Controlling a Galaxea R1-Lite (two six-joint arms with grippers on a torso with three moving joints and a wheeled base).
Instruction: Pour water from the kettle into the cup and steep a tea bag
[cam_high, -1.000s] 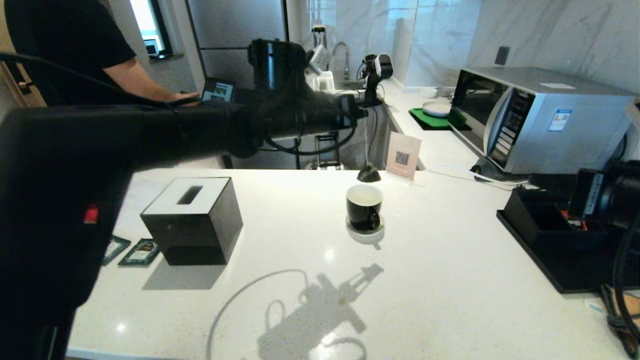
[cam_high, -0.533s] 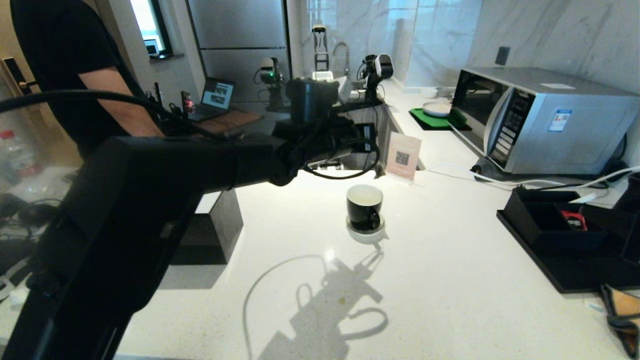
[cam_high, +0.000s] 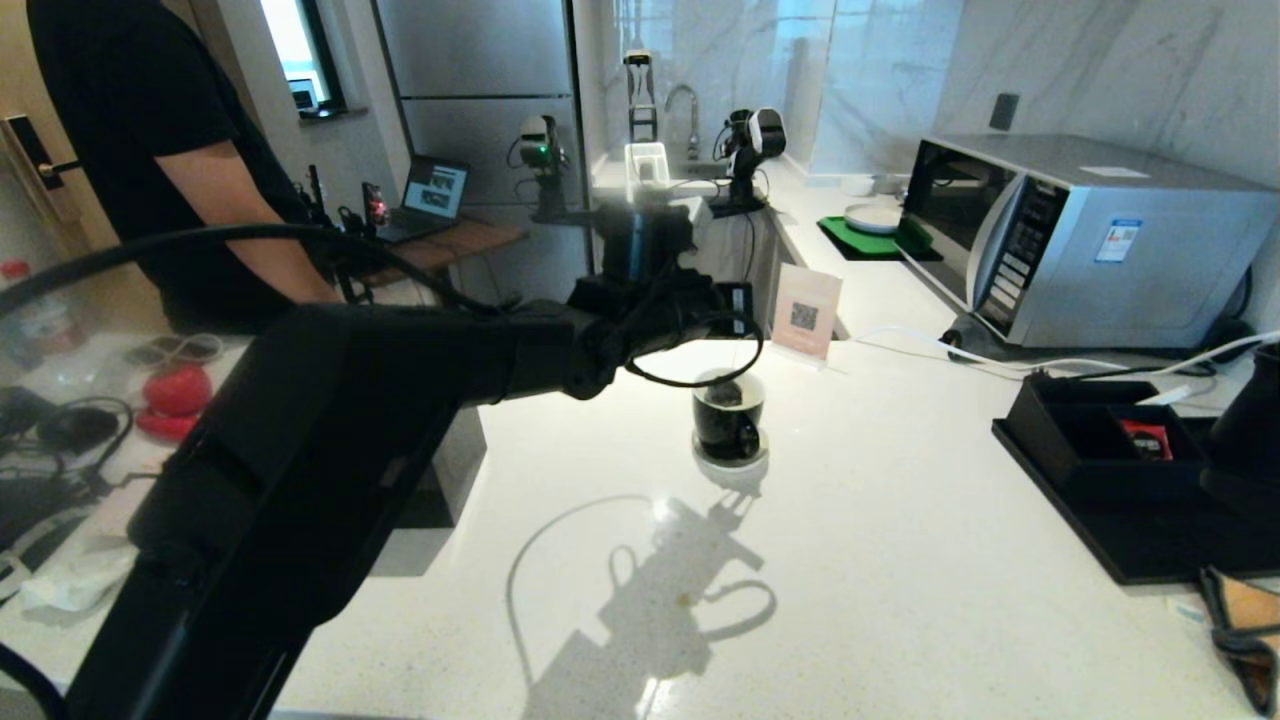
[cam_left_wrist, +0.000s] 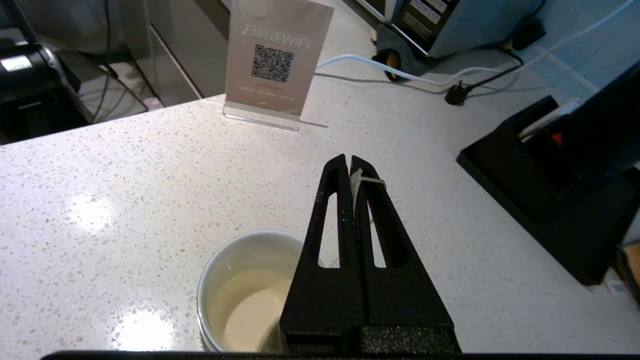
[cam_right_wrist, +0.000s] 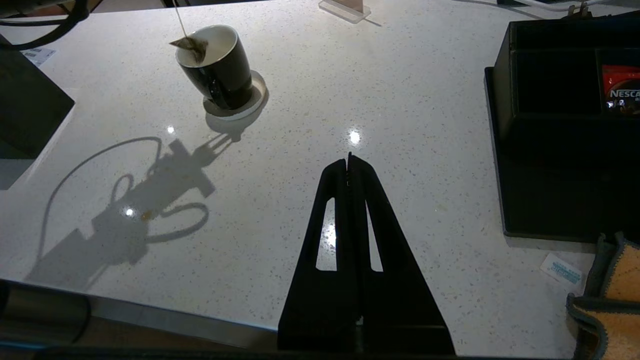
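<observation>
The black cup (cam_high: 728, 425) with a white inside stands on its white saucer (cam_high: 735, 462) mid-table. My left gripper (cam_left_wrist: 350, 164) hovers above it, shut on the tea bag's white string (cam_left_wrist: 361, 181). The tea bag (cam_right_wrist: 190, 46) hangs from that string at the cup's (cam_right_wrist: 220, 67) mouth, by the rim. Pale liquid (cam_left_wrist: 247, 312) lies in the cup (cam_left_wrist: 220, 265). My right gripper (cam_right_wrist: 348, 161) is shut and empty, high over the table's front right. It shows at the right edge, partly cut off.
A black tissue box (cam_high: 445, 470) sits behind my left arm. A QR sign (cam_high: 806, 312) stands beyond the cup and a microwave (cam_high: 1080, 240) at the back right. A black organiser tray (cam_high: 1090, 455) lies on the right. A person (cam_high: 150, 130) stands at the back left.
My left arm has come down and forward, bringing the hanging tea bag from behind the cup into its mouth. The right arm has moved but is still at the head view's right edge.
</observation>
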